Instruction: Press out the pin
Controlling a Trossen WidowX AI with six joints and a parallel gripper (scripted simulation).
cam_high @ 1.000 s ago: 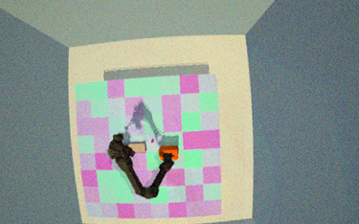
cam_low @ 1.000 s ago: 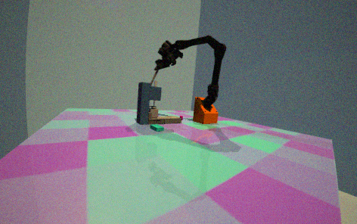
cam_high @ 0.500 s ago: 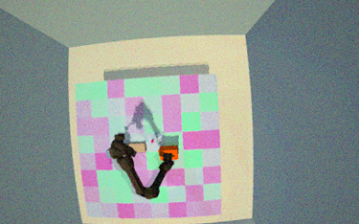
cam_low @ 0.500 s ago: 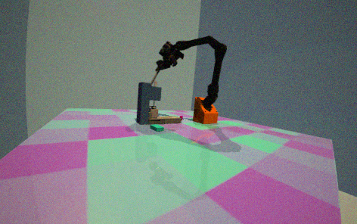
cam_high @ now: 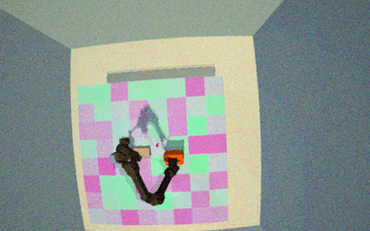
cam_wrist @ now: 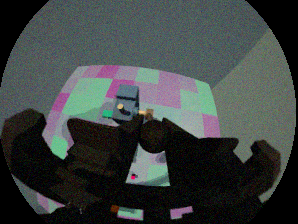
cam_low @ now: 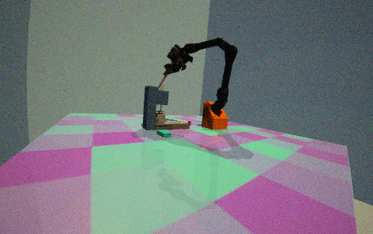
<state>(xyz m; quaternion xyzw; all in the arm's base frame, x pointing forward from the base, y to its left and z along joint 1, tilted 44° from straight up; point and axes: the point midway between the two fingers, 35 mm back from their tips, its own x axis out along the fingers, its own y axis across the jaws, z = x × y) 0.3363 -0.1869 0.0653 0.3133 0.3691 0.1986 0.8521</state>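
Observation:
The blue-grey press (cam_low: 149, 108) (cam_wrist: 128, 92) (cam_high: 144, 151) stands upright, with its tan base (cam_low: 174, 126) reaching out toward the arm. A small tan block (cam_low: 160, 118) sits at the press under the thin punch (cam_low: 160, 107). The lever (cam_low: 162, 81) slants steeply up from the top of the press. My gripper (cam_low: 166, 73) (cam_wrist: 152, 119) is above the press, shut on the lever's upper end; a dark round knob (cam_wrist: 152, 137) shows between the fingers in the wrist view. The pin and the cup cannot be made out, nor the block's exact alignment.
A flat green piece (cam_low: 163, 133) (cam_wrist: 107, 114) lies beside the press base. A tiny red-pink piece (cam_high: 157, 145) (cam_low: 190, 122) (cam_wrist: 133, 176) lies between the press base and the orange arm base (cam_high: 174, 157) (cam_low: 214, 118). The arm arches high over the patterned table.

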